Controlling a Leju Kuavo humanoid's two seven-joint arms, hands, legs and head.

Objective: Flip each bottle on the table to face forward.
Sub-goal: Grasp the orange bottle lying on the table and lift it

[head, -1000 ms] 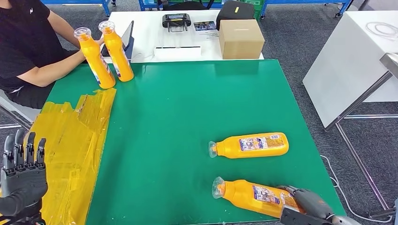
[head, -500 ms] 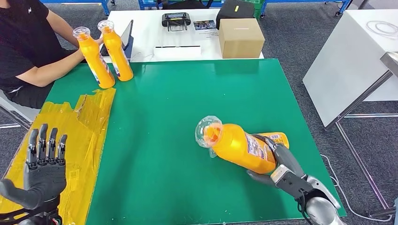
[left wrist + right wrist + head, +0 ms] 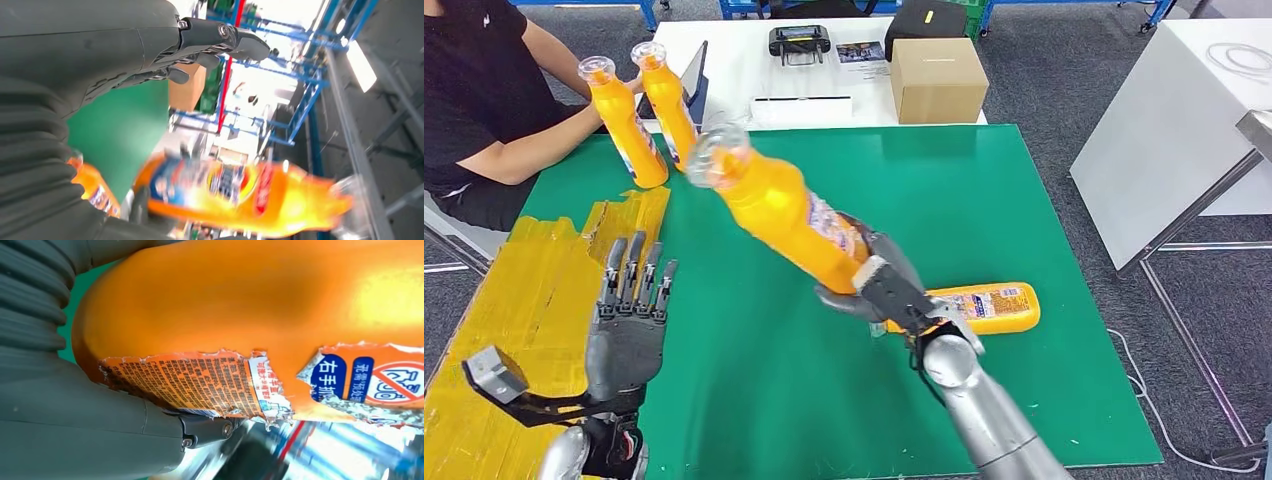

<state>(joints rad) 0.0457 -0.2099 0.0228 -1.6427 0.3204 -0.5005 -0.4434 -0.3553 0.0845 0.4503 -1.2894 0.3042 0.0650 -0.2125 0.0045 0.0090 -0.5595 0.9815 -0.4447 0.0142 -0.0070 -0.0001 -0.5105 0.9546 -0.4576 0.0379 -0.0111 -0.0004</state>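
Green table (image 3: 754, 400) with orange bottles.
Right hand (image 3: 879, 285) grips a lifted bottle (image 3: 779, 215), tilted toward 10 o'clock; another bottle (image 3: 984, 305) lies partly hidden behind. Left hand (image 3: 629, 320) is spread, holding nothing. Two bottles (image 3: 644, 110) stand by a person (image 3: 484, 90).

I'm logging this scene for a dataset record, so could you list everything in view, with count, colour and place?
Held bottle: one, orange, clear cap, lifted tilted above the table in the right hand.
Lying bottle: one, orange, on its side on the table's right part, partly behind the right hand.
Standing bottles: two, orange, upright at the far left corner, by the person.
Table: one, green top.
Yellow tape patch: one, over the table's left edge.
Cardboard box: one, brown, on the white table behind.
Black case: one, behind the box.
Controller: one, black, on the white table.
Person: one, black shirt, seated at far left.
Left hand: grey, holds nothing, fingers apart.
Right hand: grey, grips the held bottle.
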